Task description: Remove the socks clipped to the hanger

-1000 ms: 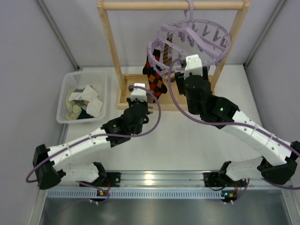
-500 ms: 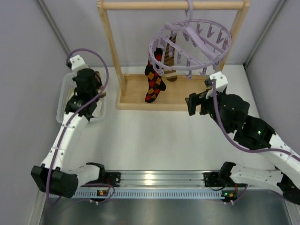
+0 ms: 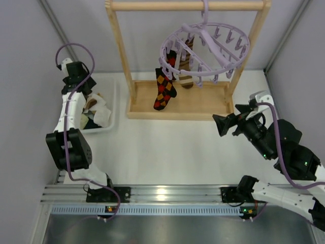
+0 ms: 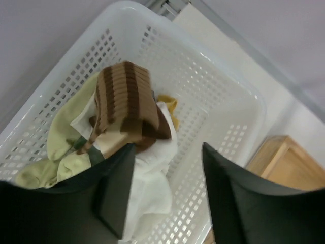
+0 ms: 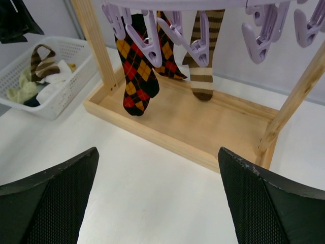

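The lavender hanger [image 3: 208, 39] hangs above and ahead of the right gripper [image 5: 157, 152], which is spread wide and empty. Argyle socks [image 5: 134, 71] and a striped sock [image 5: 205, 66] are clipped to it. In the white basket [image 4: 218, 117] under the left gripper [image 4: 167, 152], released, lies a brown striped sock [image 4: 124, 99].

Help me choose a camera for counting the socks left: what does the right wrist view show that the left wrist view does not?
Only the right wrist view shows the lavender hanger, with two argyle socks and a hanging striped sock clipped on. Only the left wrist view looks down into the white basket, showing its perforated floor. Both show that basket holding a loose brown striped sock on pale cloths.
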